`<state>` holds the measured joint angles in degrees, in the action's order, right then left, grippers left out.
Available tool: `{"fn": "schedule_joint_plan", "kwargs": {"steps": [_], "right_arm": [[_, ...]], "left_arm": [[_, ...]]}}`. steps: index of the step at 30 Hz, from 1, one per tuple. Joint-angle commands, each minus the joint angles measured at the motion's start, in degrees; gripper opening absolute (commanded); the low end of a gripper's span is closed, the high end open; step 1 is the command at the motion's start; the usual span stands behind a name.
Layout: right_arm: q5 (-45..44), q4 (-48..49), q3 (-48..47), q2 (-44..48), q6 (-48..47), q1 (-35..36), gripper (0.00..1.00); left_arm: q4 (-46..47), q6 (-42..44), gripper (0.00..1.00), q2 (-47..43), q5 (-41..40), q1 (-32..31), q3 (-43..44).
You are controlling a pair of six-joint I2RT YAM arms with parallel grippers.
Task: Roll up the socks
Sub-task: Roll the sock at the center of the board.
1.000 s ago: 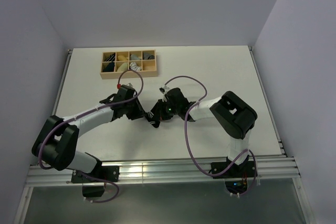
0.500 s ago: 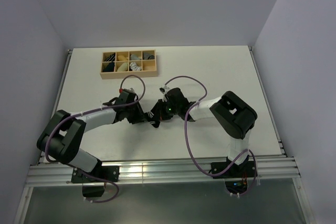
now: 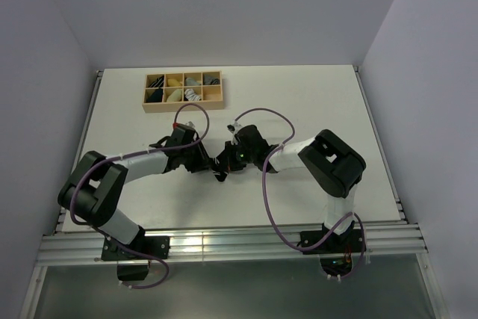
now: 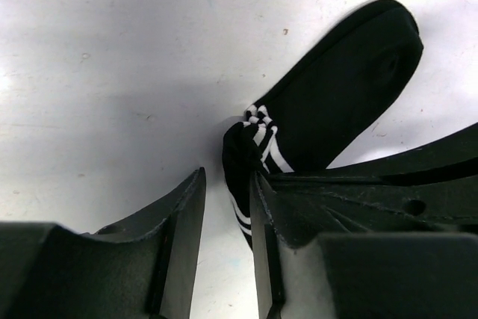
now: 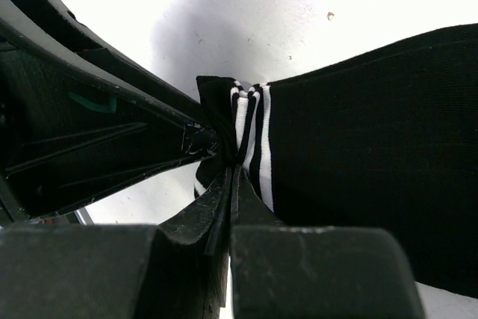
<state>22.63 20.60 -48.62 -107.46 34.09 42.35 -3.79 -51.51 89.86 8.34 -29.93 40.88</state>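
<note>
A black sock (image 4: 336,102) with two white bands near the cuff lies flat on the white table, mid-table in the top view (image 3: 222,168). My right gripper (image 5: 237,166) is shut on its bunched cuff (image 5: 246,128). My left gripper (image 4: 226,199) comes in from the other side. It is open, and the cuff end (image 4: 243,155) sits between its fingertips, against the right-hand finger (image 4: 261,214). White table shows through the rest of the gap. In the top view both grippers, left (image 3: 205,163) and right (image 3: 228,162), meet over the sock.
A wooden compartment box (image 3: 184,107) stands at the back left and holds several rolled socks, one of them white with dark stripes (image 3: 193,95). Purple cables loop above both wrists. The table's metal rail (image 3: 224,243) runs along the near edge.
My left arm has swung its elbow inward and its gripper has come down a little at the sock's cuff. The right gripper has stayed shut on the cuff.
</note>
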Motion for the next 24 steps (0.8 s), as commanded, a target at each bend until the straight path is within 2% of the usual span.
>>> {"fn": "schedule_joint_plan", "kwargs": {"steps": [1,9,20,22,24], "right_arm": [[-3.12,-7.59,2.3,-3.98,-1.39,-0.07,0.0],[-2.86,-7.77,1.86,-4.78,-1.3,-0.07,0.0],[-2.94,-7.15,2.65,-4.43,-0.95,-0.07,0.0],[-2.95,-7.07,2.65,-4.51,-0.78,-0.07,0.0],[-2.86,-6.8,2.83,-4.6,-0.51,-0.07,0.0]], "left_arm": [[-0.69,1.76,0.38,2.42,-0.69,0.05,0.07],[0.01,1.85,0.4,3.74,-0.34,-0.04,0.16],[-3.06,1.94,0.21,6.02,-1.66,-0.04,1.48],[-3.94,2.2,0.22,5.68,-2.27,-0.04,2.01],[-4.82,2.55,0.32,5.06,-2.71,-0.04,1.92]]}}
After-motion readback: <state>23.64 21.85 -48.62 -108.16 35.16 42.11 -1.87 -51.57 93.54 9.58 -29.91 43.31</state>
